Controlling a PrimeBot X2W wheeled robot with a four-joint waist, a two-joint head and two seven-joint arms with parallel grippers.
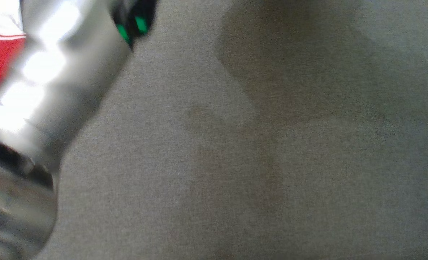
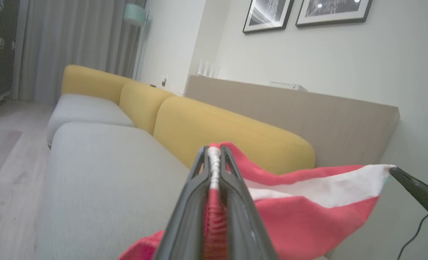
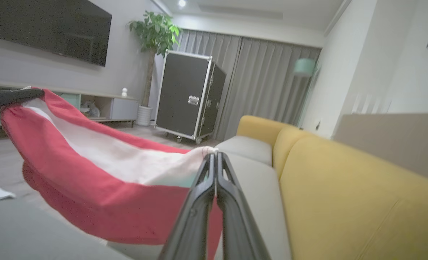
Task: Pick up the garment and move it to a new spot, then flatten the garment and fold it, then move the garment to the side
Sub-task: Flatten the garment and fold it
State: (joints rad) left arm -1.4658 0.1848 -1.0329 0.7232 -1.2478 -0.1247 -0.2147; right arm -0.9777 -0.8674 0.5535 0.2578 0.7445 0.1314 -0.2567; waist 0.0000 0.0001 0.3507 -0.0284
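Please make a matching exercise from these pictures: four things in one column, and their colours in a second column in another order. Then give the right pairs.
Things:
1. garment
2. sofa back cushions
3. sofa seat cushions
4. wheeled case

Colours:
a. black with metal edges
b. red with a white band
c. yellow
d. pale grey

Pairs: 1-b, 2-c, 3-d, 4-a

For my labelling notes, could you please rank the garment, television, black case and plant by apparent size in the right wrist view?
1. garment, though it is nearest the camera
2. television and black case, about alike
3. plant
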